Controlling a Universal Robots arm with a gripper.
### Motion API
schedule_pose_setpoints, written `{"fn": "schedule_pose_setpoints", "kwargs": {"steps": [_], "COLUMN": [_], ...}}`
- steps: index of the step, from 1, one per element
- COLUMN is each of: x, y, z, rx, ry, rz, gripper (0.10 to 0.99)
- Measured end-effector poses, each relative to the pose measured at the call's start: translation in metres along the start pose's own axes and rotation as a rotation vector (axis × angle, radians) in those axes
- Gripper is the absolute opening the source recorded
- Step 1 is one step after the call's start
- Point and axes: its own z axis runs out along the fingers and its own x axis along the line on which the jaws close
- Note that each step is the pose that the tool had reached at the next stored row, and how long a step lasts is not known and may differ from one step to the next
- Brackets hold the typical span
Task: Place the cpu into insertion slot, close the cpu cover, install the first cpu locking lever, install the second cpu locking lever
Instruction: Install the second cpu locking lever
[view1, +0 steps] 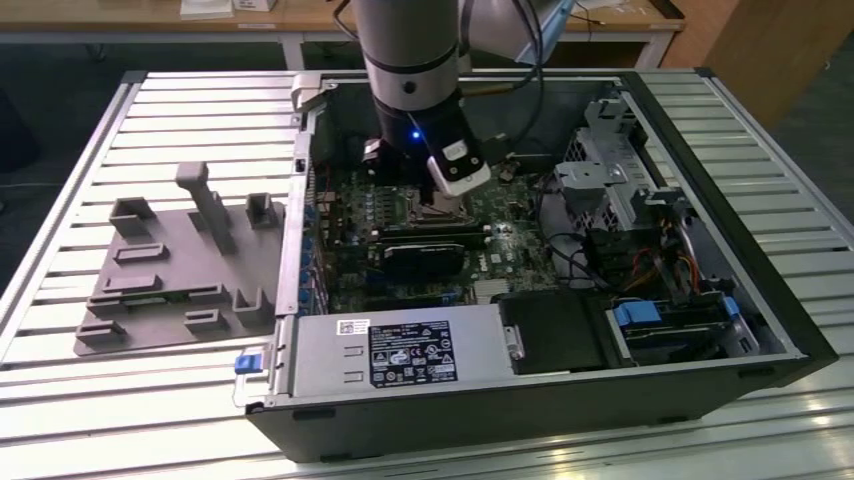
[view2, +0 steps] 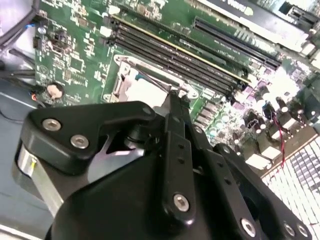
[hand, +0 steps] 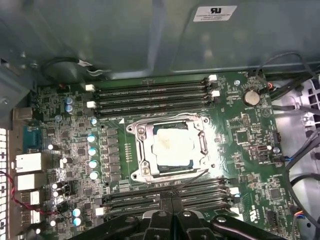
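The cpu lies flat in the insertion slot on the green motherboard, its silver top smeared whitish. The cpu cover, a silver frame, lies down around it. A thin wire locking lever slants from the socket's corner to the tips of my gripper. The black fingers are pressed together there, and I cannot tell if the wire is pinched. The second wrist view has the gripper at the socket's edge beside the cpu. In the exterior view the gripper stands over the socket inside the open case.
Black memory slots run along both sides of the socket. A black card lies just beside the gripper, and a power supply fills the case's near side. Drive cage and cables crowd one side. A grey parts fixture sits outside.
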Motion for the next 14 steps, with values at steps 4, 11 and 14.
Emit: {"fn": "schedule_pose_setpoints", "kwargs": {"steps": [4,11,14], "x": [-0.0002,0.0012,0.0029], "y": [-0.0006,-0.0032,-0.0040], "z": [0.0034,0.0164,0.0194], "rx": [0.004,0.006,0.004], "ry": [0.0020,0.0142,0.0158], "rz": [0.000,0.003,0.003], "gripper": [0.106,0.106,0.106]}}
